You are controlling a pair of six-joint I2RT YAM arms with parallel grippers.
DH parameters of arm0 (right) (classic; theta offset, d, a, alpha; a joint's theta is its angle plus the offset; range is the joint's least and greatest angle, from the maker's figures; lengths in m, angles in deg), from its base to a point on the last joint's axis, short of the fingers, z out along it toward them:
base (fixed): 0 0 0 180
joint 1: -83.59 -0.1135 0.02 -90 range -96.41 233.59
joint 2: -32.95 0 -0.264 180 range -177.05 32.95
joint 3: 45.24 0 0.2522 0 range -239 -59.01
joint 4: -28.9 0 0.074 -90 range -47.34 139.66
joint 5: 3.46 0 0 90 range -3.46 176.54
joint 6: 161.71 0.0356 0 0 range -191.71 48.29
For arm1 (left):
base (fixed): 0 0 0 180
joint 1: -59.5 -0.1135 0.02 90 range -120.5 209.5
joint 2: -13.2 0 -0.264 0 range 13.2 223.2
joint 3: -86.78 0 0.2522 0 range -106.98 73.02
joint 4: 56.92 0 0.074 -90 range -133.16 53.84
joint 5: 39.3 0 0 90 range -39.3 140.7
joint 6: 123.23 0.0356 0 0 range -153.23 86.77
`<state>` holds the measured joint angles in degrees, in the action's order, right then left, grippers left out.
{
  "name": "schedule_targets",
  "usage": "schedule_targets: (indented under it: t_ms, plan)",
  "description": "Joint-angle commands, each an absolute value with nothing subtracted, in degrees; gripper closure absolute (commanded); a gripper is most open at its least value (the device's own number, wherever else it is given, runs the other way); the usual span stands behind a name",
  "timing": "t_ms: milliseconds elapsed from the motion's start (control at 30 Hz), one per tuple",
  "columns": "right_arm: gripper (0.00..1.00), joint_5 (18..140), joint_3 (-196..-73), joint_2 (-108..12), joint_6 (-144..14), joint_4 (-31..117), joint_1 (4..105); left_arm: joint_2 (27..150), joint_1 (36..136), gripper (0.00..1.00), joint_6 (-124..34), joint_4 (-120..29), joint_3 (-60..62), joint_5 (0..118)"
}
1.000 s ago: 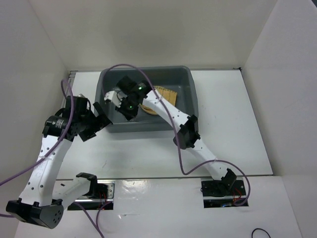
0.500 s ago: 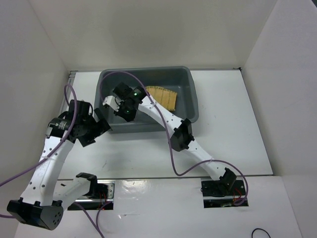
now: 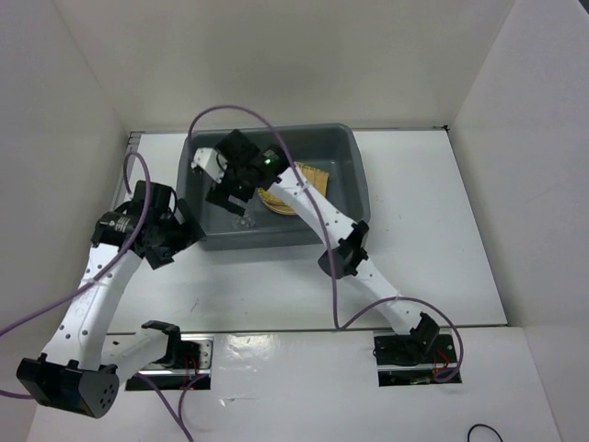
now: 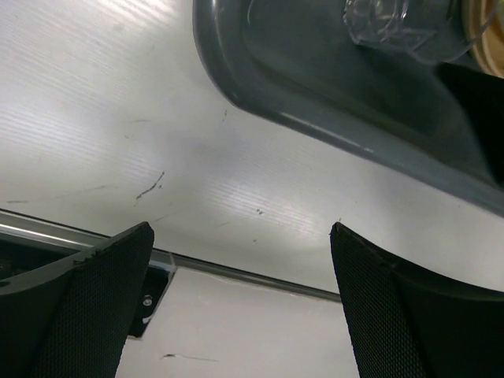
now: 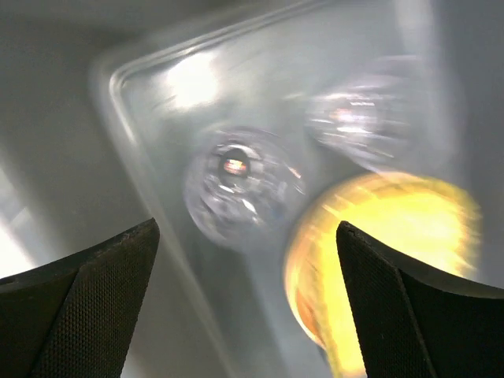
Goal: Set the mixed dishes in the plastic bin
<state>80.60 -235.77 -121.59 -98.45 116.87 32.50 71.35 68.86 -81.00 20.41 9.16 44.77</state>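
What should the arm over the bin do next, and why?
Probably lift the right gripper straight up out of the bin. Its jaws are open and empty, and two cups and a plate lie in the bin below it.

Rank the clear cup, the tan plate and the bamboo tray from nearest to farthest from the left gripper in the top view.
From the left gripper, outside the bin at its near-left corner:
1. The clear cup, near-left inside the bin.
2. The tan plate, mid-bin.
3. The bamboo tray, toward the right wall.
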Motion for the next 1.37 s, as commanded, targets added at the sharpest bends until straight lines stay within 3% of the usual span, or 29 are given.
schedule_targets:
  t_ms: [0, 233, 367, 600, 700, 733, 900, 1333]
  plan:
    - [0.03, 86.68, -238.74, -105.67, -96.15, 117.09, 33.66, 69.47, 68.99, 0.01, -78.58, 19.16, 3.34, 39.91]
    - [0.03, 95.85, -226.46, -83.54, -93.16, 114.38, 45.69, 58.92, 68.46, 0.01, -72.88, 4.50, 2.61, 37.78]
    - [0.03, 98.67, -206.12, -74.84, -90.87, 112.01, 56.14, 52.07, 68.46, 0.01, -66.03, -9.45, 7.27, 39.97]
    - [0.03, 78.67, -186.74, -69.01, -89.81, 111.58, 85.49, 53.62, 68.46, 0.01, -62.15, -9.59, 7.81, 33.84]
    - [0.03, 70.48, -169.35, -63.31, -90.34, 107.88, 96.13, 55.48, 68.46, 0.01, -60.30, -8.97, 7.28, 34.61]
    - [0.03, 66.89, -161.56, -61.46, -90.95, 105.35, 97.63, 56.17, 68.46, 0.01, -58.91, -8.97, 7.28, 35.23]
    - [0.03, 65.45, -145.78, -49.60, -89.55, 98.82, 99.67, 53.46, 68.46, 0.01, -58.36, -13.44, 9.56, 36.29]
    - [0.03, 62.99, -143.29, -49.58, -89.55, 97.59, 100.29, 56.09, 68.46, 0.01, -59.51, -16.78, 14.57, 39.72]
